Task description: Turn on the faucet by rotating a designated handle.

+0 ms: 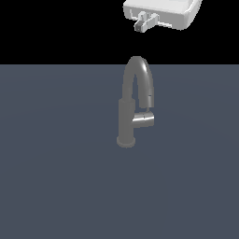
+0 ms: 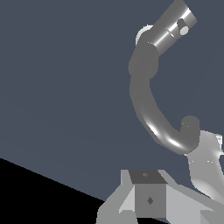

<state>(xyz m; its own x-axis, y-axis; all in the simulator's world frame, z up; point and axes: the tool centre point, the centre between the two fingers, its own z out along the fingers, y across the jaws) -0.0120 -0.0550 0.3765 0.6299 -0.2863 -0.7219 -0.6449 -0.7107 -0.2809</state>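
The grey faucet (image 1: 126, 116) stands upright on the dark floor, its arched spout (image 1: 140, 74) curving over toward the exterior view's right. The handle (image 1: 144, 120), a short shiny stub, sticks out sideways from the post toward the exterior view's right, just under the spout's tip. My gripper (image 1: 145, 23) hangs high above and behind the faucet, well apart from it, closed with nothing between its fingers. In the wrist view the curved spout (image 2: 148, 109) and the shiny handle (image 2: 173, 26) lie beyond one grey fingertip (image 2: 149, 199).
A flat dark blue-grey floor (image 1: 56, 177) spreads around the faucet. Behind its far edge there is only black background.
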